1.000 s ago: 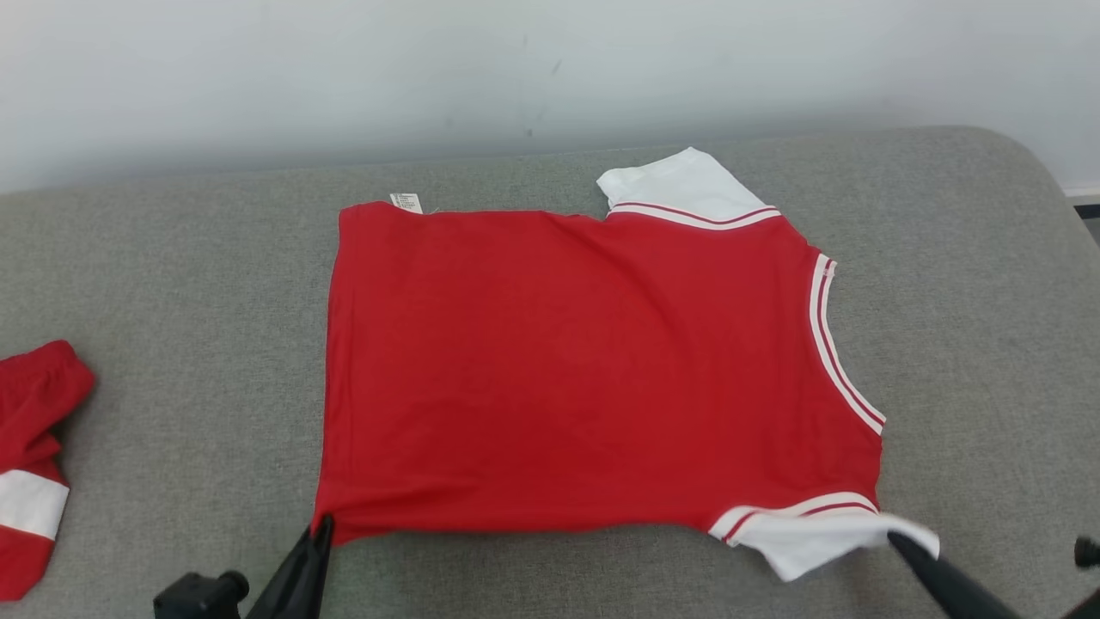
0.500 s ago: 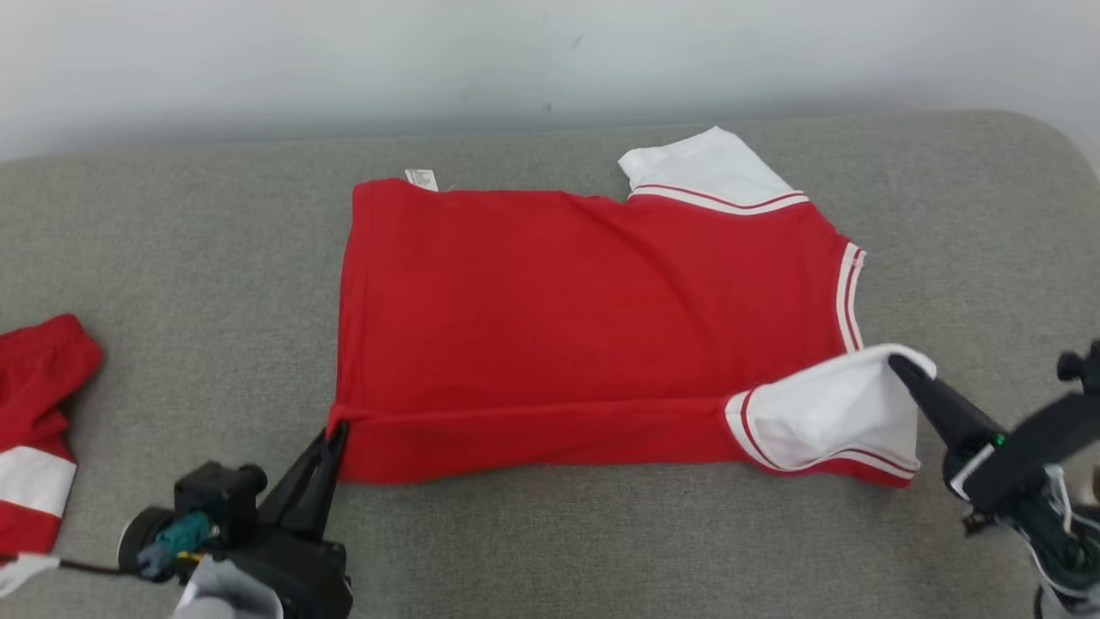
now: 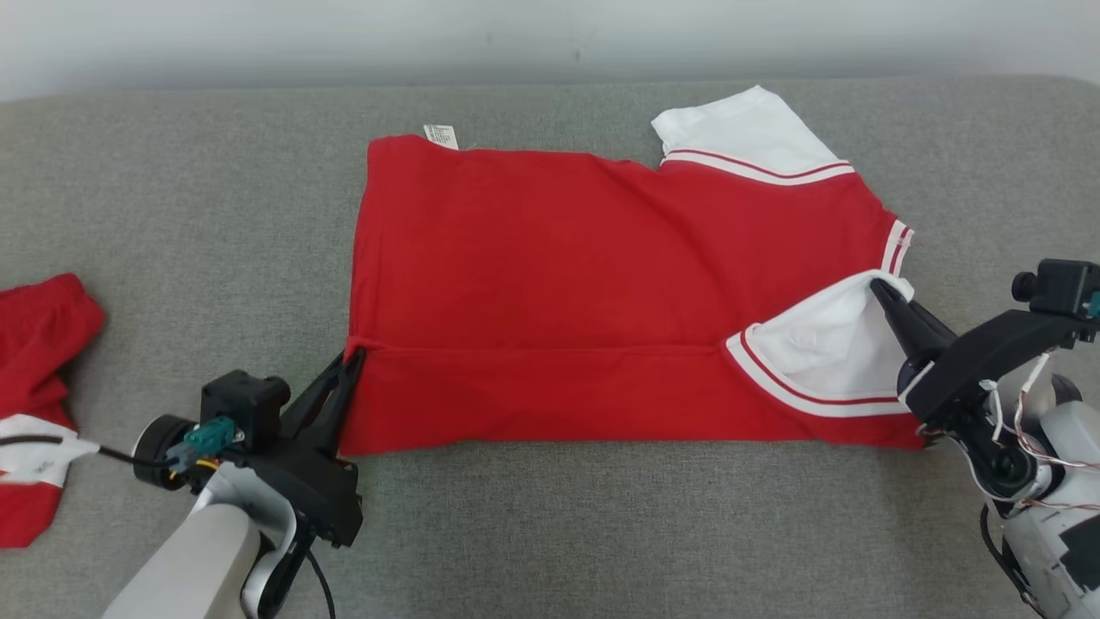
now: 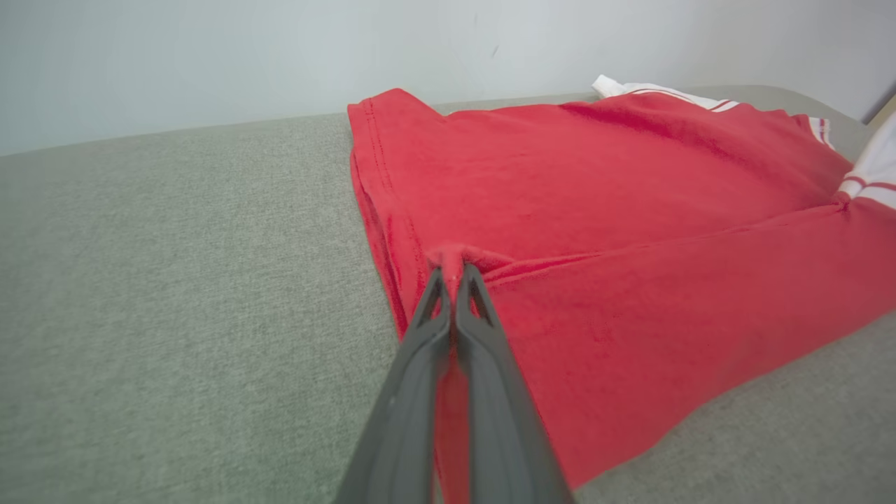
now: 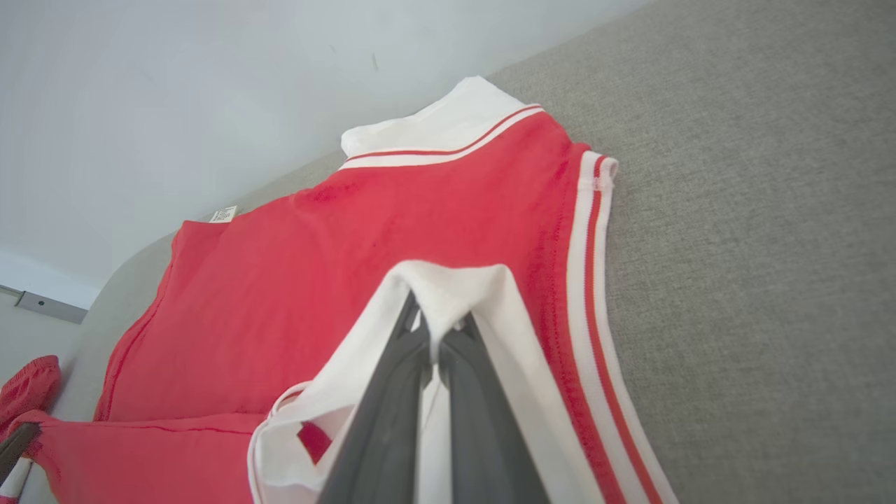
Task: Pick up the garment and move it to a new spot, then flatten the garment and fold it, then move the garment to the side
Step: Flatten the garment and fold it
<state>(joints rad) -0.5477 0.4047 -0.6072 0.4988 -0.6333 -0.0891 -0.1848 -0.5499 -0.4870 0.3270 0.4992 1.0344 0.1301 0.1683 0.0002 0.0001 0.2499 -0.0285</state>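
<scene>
The red T-shirt (image 3: 559, 258) seems light and limp; left hand (image 3: 354, 358) pinches its 8 o'clock hem corner (image 4: 455, 253), right hand (image 3: 879, 286) its white sleeve (image 3: 825, 344).

Your left gripper (image 3: 352, 359) has two long dark fingers (image 4: 490, 392) on a black base, with a little teal plug (image 3: 206, 435) and a black cable (image 3: 112, 453). The arm (image 3: 198, 559) behind it is pale grey. Your right gripper (image 3: 878, 288) looks alike, with thin white wires (image 3: 1023, 421) near its wrist.
</scene>
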